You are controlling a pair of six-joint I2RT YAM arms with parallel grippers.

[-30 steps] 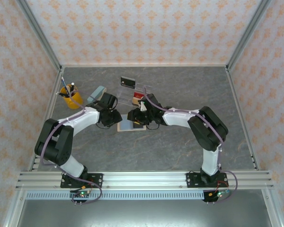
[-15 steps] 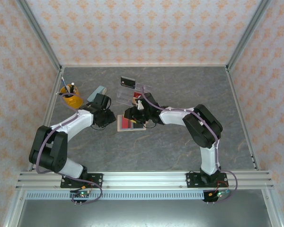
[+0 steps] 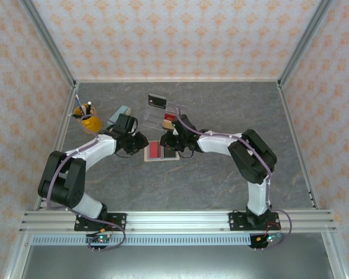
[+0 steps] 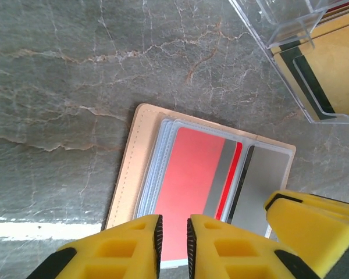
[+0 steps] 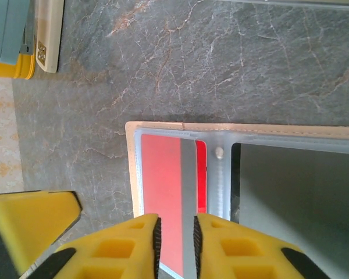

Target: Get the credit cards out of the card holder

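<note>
Between patterned walls (image 3: 163, 35) — card holder (image 4: 132, 157) on grey tabletop (image 3: 209, 180).

The card holder (image 4: 134, 168) and its red card (image 4: 189, 180) run under the yellow fingers (image 4: 125, 247) of the left gripper (image 4: 174, 226) and off the bottom edge, the clear tray (image 4: 267, 23) is cropped at top and right, and beneath the right gripper (image 5: 175, 229) the holder again runs off-frame, so whether either gripper pinches the card cannot be told.

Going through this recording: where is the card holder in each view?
Top external: card holder lies open near the picture's centre, slightly left.
Left wrist: lower centre, tilted.
Right wrist: centre, running off the right edge.
Shared landmark: the red card in its pocket.
</note>
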